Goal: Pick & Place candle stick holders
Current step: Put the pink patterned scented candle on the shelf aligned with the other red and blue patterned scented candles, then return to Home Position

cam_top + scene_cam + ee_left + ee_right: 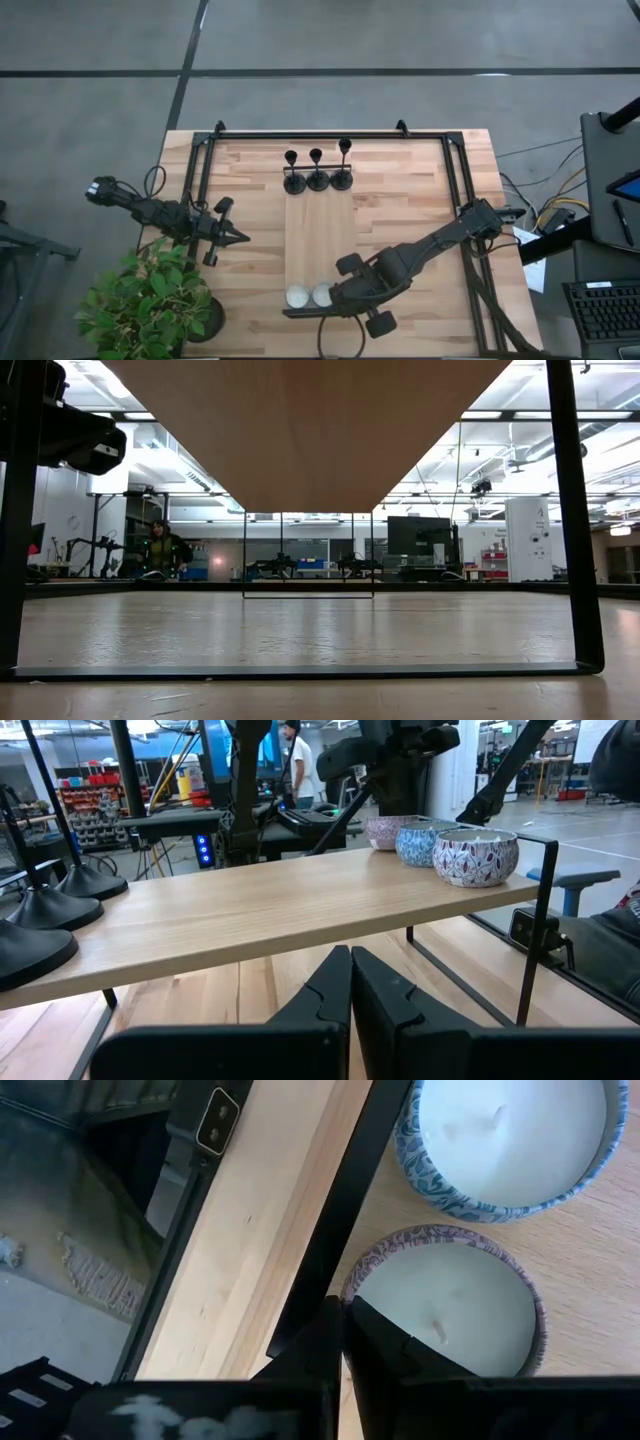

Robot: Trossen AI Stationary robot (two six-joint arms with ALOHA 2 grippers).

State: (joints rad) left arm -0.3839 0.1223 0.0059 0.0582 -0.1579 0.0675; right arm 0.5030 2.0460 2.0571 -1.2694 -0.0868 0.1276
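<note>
3 candle stick holders (317, 172) stood upright in a row at far end of the raised shelf (318, 245), bases just beside each other. 2 white candles (309, 296) visible from above at shelf's near end; left wrist view showed 3 patterned cups there. Right pincer (335, 297) clenched, empty, just beside those candles. Left pincer (243, 238) clenched, empty, over counter (400, 200) left of shelf.

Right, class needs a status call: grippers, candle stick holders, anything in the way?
Left gripper shut, idle beside shelf. Right gripper shut over candles. Candle stick holders untouched, far end. Nothing blocking.
</note>
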